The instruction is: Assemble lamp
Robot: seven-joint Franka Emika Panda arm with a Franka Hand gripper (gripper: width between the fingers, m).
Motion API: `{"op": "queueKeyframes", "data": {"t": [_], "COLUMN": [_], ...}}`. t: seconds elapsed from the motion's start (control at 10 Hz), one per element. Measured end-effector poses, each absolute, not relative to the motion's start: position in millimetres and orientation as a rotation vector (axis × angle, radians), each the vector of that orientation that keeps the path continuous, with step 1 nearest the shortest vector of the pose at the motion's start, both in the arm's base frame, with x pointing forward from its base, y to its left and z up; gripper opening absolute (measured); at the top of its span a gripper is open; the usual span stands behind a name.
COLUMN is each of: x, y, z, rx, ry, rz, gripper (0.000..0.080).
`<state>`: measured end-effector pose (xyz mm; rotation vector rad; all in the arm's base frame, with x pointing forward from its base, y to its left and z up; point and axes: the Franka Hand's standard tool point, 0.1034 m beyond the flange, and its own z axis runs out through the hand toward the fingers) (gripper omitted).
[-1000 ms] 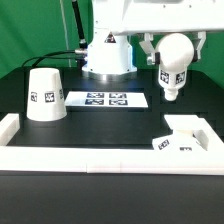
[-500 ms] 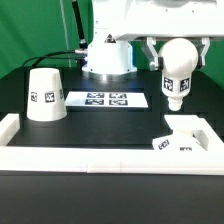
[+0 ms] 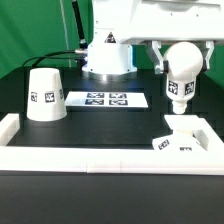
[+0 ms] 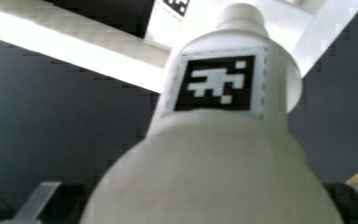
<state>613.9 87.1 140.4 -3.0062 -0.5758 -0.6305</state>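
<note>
Lamp assembly looks to be at an early stage, since none of the three parts is joined. The bulb point(image 3: 180, 75) hangs in the air with its stem pointing down. The fingers point(image 3: 161, 56) are closed wide apart on its ball end from both sides. It is above the base point(image 3: 186, 133), which lies flat on the black surface point(image 3: 110, 128) near the corner of the white rail point(image 3: 90, 158), at the exterior view's right. A gap shows between stem tip and base, so the bulb is not yet seated. The shade point(image 3: 45, 95) stands mouth down, well apart at the exterior view's left, beside the marker board point(image 3: 106, 99).

What remains, as I judge it, is lowering and fixing the stem into the base, then fetching the shade and setting it over the bulb.

The exterior view gives the whole layout, the grip and that gap. The wrist view looks down along the bulb point(image 4: 220, 140), which nearly fills it, and the stem tag is sharp. White bands lie beyond the tip, but I cannot tell whether they are base or rail. The shade is out of that view.
</note>
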Motion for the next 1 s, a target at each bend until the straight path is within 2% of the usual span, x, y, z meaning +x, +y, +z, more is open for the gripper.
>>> {"op": "queueKeyframes", "data": {"t": [0.4, 1.0], "x": [624.8, 617.9], "y": [89.8, 94.4], "z": [132.5, 119.7], "rx": [-3.002, -2.996], "ry": [-0.589, -0.597], "rz": [-0.634, -0.677], "gripper": [0.0577, 0.0577]}}
